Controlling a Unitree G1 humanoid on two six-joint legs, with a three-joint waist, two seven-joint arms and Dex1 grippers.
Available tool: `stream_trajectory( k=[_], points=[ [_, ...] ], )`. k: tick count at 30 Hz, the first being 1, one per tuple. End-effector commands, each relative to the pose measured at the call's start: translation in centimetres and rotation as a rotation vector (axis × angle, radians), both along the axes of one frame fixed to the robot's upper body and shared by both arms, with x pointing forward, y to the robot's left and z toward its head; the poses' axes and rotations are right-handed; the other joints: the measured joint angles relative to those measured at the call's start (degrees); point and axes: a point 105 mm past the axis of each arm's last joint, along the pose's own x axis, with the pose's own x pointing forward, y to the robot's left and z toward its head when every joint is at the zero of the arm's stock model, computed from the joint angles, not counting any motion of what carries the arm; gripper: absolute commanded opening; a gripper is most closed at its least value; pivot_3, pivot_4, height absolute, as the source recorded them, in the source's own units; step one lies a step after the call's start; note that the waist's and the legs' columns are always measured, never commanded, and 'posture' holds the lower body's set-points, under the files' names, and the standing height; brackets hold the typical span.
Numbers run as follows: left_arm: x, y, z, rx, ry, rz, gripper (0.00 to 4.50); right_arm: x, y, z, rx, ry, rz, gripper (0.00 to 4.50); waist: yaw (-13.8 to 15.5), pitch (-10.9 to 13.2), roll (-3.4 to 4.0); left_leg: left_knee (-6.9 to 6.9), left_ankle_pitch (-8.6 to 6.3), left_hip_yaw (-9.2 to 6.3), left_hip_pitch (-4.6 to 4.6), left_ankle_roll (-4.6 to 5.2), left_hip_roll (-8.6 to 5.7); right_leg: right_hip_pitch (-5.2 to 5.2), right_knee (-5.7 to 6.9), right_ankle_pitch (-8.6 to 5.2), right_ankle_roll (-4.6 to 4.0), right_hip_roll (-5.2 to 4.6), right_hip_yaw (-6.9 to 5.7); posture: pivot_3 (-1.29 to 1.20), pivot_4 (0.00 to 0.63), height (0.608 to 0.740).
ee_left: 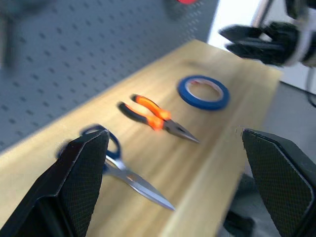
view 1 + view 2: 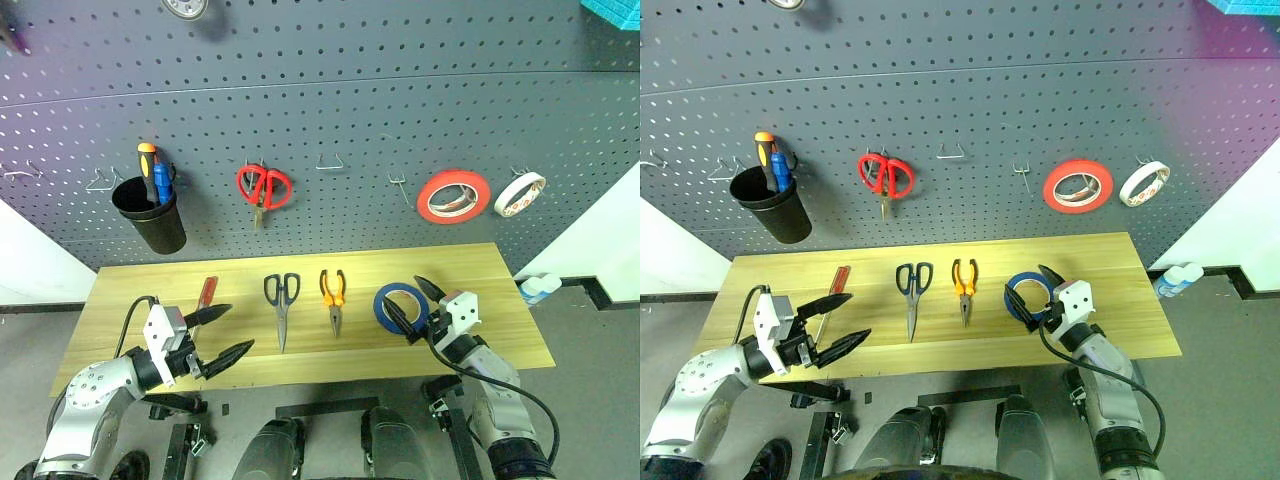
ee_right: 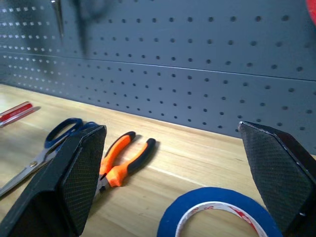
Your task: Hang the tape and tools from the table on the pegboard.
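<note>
On the worktop, I am holding the right pincer wide over the blue tape to straddle its ring, while the left pincer, also wide, is hovering empty near the screwdriver.

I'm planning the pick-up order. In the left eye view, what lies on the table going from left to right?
Screwdriver → dark-looped scissors → pliers → blue tape, all lying on the table.
</note>
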Motion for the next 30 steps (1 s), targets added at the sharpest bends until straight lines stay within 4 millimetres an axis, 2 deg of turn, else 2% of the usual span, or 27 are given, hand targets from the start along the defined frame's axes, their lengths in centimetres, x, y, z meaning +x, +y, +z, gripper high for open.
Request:
stream_trajectory(
  k=[1, 4, 8, 12, 20, 24, 27, 30],
  points=[
    [0.1, 0.1, 1.4, -0.004, -0.049, -0.025, 4.47, 0.1, 0.2, 0.8, -0.016, -0.026, 0.044, 4.50, 0.1, 0.0, 0.00, 0.03, 0.00, 0.00, 0.01, 0.00, 0.00, 0.02, 0.00, 0.00, 0.00, 0.00, 0.00, -0.09, 0.140, 0.740],
    [0.3, 0.1, 1.9, -0.030, -0.056, -0.024, 4.47, -0.2, 0.4, 0.7, -0.019, -0.007, 0.072, 4.50, 0.1, 0.0, 0.00, 0.06, 0.00, 0.00, 0.01, 0.00, 0.00, 0.03, 0.01, 0.01, -0.01, 0.00, 0.00, -0.09, 0.141, 0.740],
    [0.4, 0.3, 1.7, -0.019, -0.076, -0.020, 4.47, -0.7, 1.0, 0.0, -0.114, 0.044, 0.163, 4.50, 0.1, 0.0, -0.01, 0.06, 0.00, 0.00, 0.00, 0.00, 0.00, 0.03, 0.01, 0.01, -0.01, 0.00, 0.00, -0.09, 0.148, 0.740],
    [0.7, 0.6, 1.8, -0.031, -0.092, -0.002, 4.47, -0.5, 1.3, -0.6, -0.233, 0.098, 0.183, 4.50, 0.0, 0.1, -0.12, 0.05, 0.00, 0.02, 0.00, 0.01, 0.00, 0.02, 0.01, 0.01, -0.01, -0.01, 0.00, -0.09, 0.164, 0.740],
    [0.7, 0.4, 2.4, -0.038, -0.122, 0.015, 4.47, 1.1, 1.0, -1.8, -0.438, 0.152, 0.137, 4.50, 0.0, 0.6, -0.52, 0.10, 0.00, 0.02, -0.05, 0.01, 0.03, 0.00, 0.00, -0.02, -0.11, -0.01, 0.02, -0.08, 0.206, 0.740],
    [0.6, -0.2, 2.9, -0.037, -0.125, 0.018, 4.47, 1.1, 0.8, -3.0, -0.462, 0.222, 0.136, 4.50, 0.2, 1.4, -0.89, 0.07, 0.00, 0.00, -0.10, 0.01, 0.05, -0.08, 0.00, -0.02, -0.13, -0.05, 0.02, -0.07, 0.223, 0.740],
    [0.6, -0.3, 3.1, -0.037, -0.123, 0.022, 4.47, 0.9, 0.8, -3.3, -0.437, 0.290, 0.141, 4.50, 0.3, 2.1, -0.88, 0.07, -0.01, 0.00, -0.16, 0.02, 0.04, -0.12, -0.04, -0.03, -0.15, -0.08, 0.02, -0.06, 0.239, 0.740],
    [0.5, -0.5, 3.4, -0.033, -0.123, 0.024, 4.47, 1.0, 0.5, -3.8, -0.501, 0.324, 0.133, 4.50, 0.3, 2.7, -0.91, 0.07, -0.01, 0.00, -0.21, 0.03, 0.03, -0.17, -0.04, -0.07, -0.23, -0.14, 0.03, -0.06, 0.252, 0.740]
  ],
)
